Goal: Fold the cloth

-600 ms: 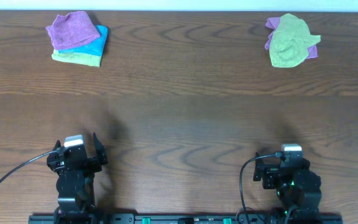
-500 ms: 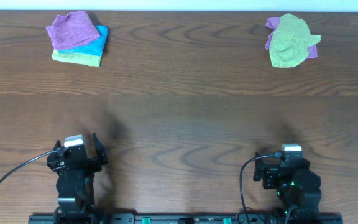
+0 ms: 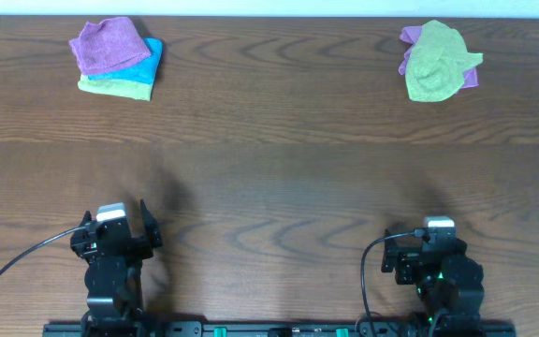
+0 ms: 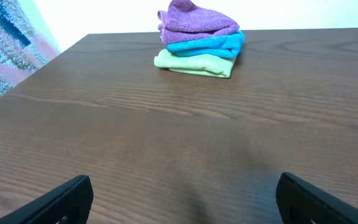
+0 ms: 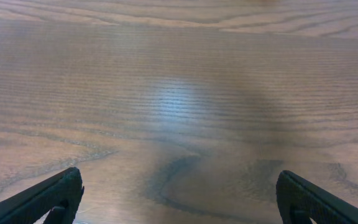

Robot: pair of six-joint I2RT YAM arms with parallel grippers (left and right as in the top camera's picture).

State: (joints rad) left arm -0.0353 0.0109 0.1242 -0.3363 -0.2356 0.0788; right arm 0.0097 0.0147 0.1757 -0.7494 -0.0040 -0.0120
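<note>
A crumpled green cloth (image 3: 433, 67) lies on a purple cloth (image 3: 472, 77) at the far right of the table. A folded stack, purple (image 3: 109, 42) on blue (image 3: 148, 65) on green (image 3: 115, 87), sits at the far left; it also shows in the left wrist view (image 4: 199, 37). My left gripper (image 3: 120, 229) is open and empty near the front edge, far from the stack; its fingertips (image 4: 61, 198) stand wide apart. My right gripper (image 3: 436, 245) is open and empty near the front right, over bare wood (image 5: 179, 155).
The wooden table's left edge (image 4: 36, 68) shows in the left wrist view. Black cables (image 3: 17, 262) run from both grippers down toward the front edge.
</note>
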